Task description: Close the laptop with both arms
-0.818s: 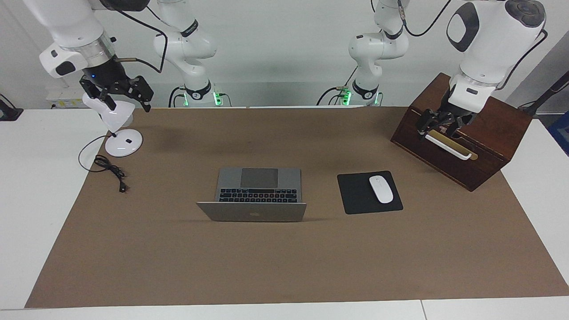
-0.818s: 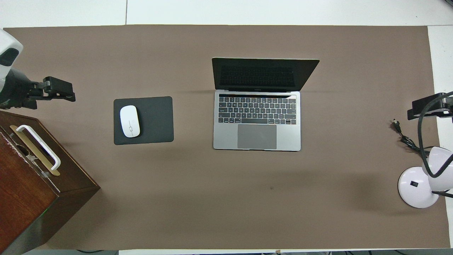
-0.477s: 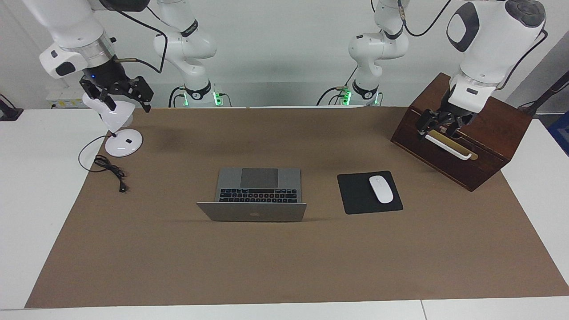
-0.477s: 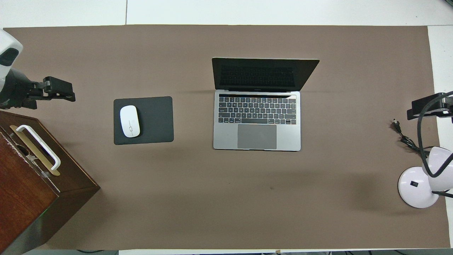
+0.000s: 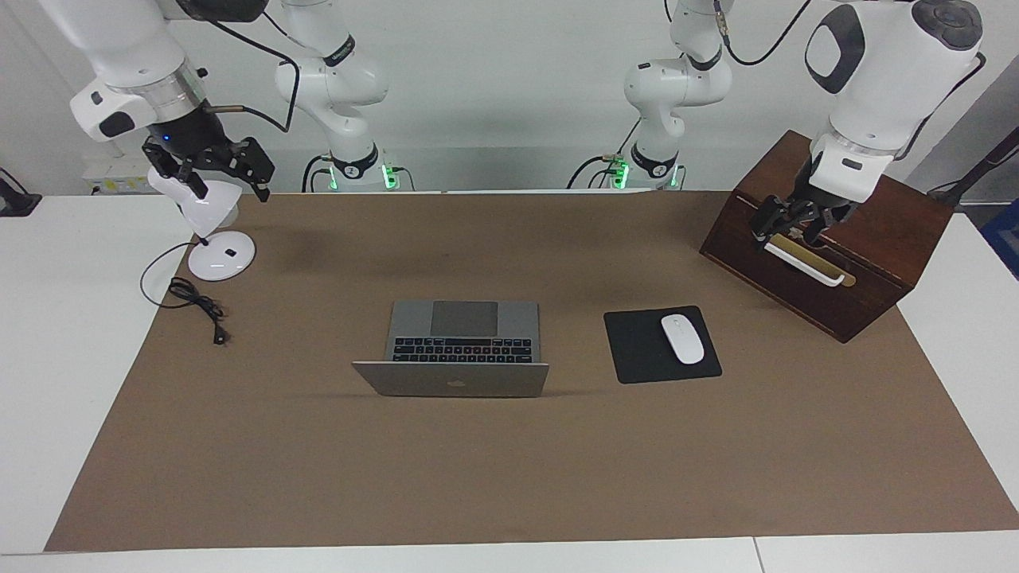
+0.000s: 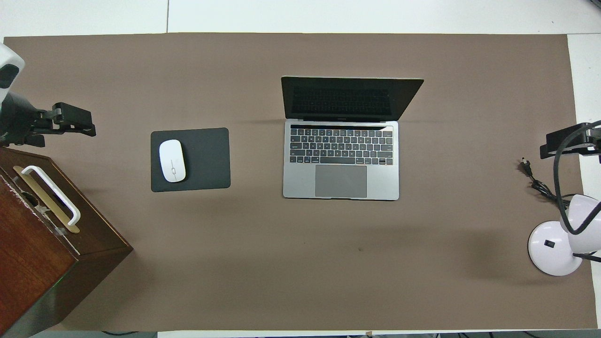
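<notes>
Laptop [image 5: 455, 350]: silver-grey, lid raised, screen facing the robots; stands near the middle of the brown table cover [image 5: 509, 477], untouched.

Mouse pad [image 5: 661, 344]: black, just beside the laptop toward the left arm's end of the table; a white mouse [image 5: 682, 338] lies on it.

Wooden box [image 5: 844, 239]: dark brown, with a white handle [image 5: 800, 263] on its slanted face; stands at the left arm's end, nearer to the robots than the mouse pad.

Desk lamp [image 5: 215, 239]: white, round base, at the right arm's end of the table; its black cable [image 5: 195, 302] is coiled on the cover beside the base.

Left gripper [image 5: 788, 227]: raised in front of the wooden box; fingers spread, nothing in them. Well apart from the laptop.

Right gripper [image 5: 215, 171]: raised beside the lamp's head; fingers spread, nothing in them. Well apart from the laptop.
</notes>
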Robot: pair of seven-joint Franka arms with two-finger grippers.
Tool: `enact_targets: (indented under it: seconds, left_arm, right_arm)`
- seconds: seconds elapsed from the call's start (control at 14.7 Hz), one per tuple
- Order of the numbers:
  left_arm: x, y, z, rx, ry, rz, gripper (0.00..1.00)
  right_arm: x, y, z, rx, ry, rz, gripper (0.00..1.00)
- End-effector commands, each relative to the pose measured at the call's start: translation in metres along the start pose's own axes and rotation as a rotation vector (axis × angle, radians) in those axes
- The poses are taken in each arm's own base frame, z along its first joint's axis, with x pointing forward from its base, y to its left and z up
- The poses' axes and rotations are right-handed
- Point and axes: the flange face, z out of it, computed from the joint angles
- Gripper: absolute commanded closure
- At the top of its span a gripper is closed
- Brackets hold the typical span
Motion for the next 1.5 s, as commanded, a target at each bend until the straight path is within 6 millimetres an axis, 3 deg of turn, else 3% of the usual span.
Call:
enact_targets:
  seconds: [0.0,0.07,0.2,0.34,0.61,0.75,0.95,1.16,1.43]
  left_arm:
    - [0.002,-0.001,-0.003,0.015,0.000,0.008,0.04]
    - [-0.001,0.002,-0.004,0.012,-0.006,0.009,0.29]
    - [-0.007,0.006,-0.005,0.011,-0.016,0.012,0.69]
    - [-0.014,0.010,-0.003,0.016,-0.028,0.001,0.99]
    - [-0.031,0.025,0.016,0.023,-0.040,-0.184,1.00]
    - [-0.040,0.031,0.022,-0.004,-0.060,-0.207,1.00]
    - [-0.043,0.038,0.025,-0.071,-0.082,-0.328,1.00]
    - [-0.050,0.050,0.037,-0.180,-0.119,-0.572,1.00]
    - [-0.064,0.083,0.058,-0.257,-0.136,-0.723,1.00]
  right_arm:
    - [-0.001,0.002,0.000,-0.011,-0.010,0.006,0.00]
    - [-0.001,0.002,0.000,-0.011,-0.012,0.004,0.00]
    - [-0.001,0.002,0.000,-0.011,-0.012,0.004,0.00]
    - [0.001,0.001,0.002,-0.011,-0.015,0.004,0.00]
    - [0.003,0.002,0.001,-0.014,-0.004,0.003,0.00]
    - [0.013,0.003,-0.001,-0.021,0.013,-0.004,0.00]
    - [0.048,0.009,-0.003,-0.027,0.036,-0.039,0.00]
    - [0.080,0.007,0.006,-0.026,0.059,-0.041,0.00]
    - [0.134,-0.001,0.015,-0.025,0.102,-0.048,0.01]
